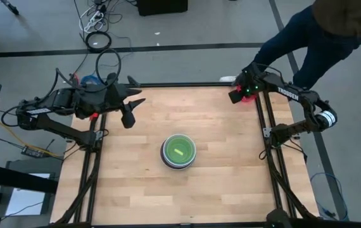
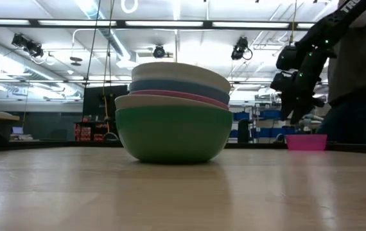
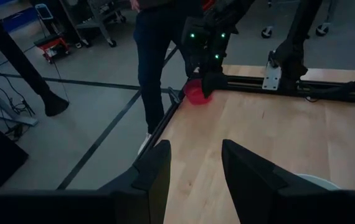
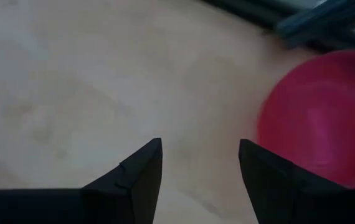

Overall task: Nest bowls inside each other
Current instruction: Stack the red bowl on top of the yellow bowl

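The pink bowl [image 4: 317, 118] is seen just off to one side of the right gripper [image 4: 199, 165], whose fingers stand apart and empty, at the high view's upper right corner of the table.

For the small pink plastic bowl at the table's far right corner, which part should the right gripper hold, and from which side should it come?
Probably the rim. The small pink plastic bowl sits upright and open on the wooden table, so one finger can go inside and one outside its thin wall. The open right gripper, hovering beside it, should descend from above onto the near edge.
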Tool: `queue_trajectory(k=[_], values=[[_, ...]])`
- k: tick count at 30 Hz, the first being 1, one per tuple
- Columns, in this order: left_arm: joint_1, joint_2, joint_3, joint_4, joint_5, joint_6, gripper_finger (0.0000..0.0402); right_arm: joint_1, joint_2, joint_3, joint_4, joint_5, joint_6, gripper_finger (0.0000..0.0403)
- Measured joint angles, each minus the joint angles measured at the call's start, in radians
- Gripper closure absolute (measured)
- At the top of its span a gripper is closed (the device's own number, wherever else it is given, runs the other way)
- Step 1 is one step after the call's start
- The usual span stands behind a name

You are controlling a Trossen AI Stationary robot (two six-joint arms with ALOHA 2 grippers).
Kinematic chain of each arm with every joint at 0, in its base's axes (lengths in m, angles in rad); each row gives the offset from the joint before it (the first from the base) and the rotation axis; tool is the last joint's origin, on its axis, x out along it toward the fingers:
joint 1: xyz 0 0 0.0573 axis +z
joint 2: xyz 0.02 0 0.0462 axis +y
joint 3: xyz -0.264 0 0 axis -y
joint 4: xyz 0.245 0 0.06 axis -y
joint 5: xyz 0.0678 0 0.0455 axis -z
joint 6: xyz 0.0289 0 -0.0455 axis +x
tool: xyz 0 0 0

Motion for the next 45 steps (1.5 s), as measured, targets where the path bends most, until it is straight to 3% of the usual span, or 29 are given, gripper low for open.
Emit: queue_trajectory(k=[4, 8, 25, 35, 45], values=[[0.0, 0.0, 0.0, 0.0, 0.0, 0.0, 0.0249, -0.017, 0.007, 0.024, -0.018, 0.085, 0.017, 0.0207], [0.0, 0.0, 0.0, 0.0, 0.0, 0.0, 0.0249, -0.043, 0.049, 0.022, -0.089, 0.062, 0.038, 0.0208], [0.0, 0.002, 0.0, -0.001, -0.001, 0.003, 0.0249, -0.011, 0.214, 0.022, -0.06, 0.049, 0.046, 0.0207], [0.0, 0.002, 0.0, -0.001, 0.0, 0.005, 0.0249, -0.005, 0.217, 0.022, -0.029, 0.106, 0.017, 0.0237], [0.0, 0.002, 0.0, -0.001, 0.0, 0.014, 0.0249, 0.042, 0.157, 0.082, -0.055, 0.068, -0.006, 0.024]])
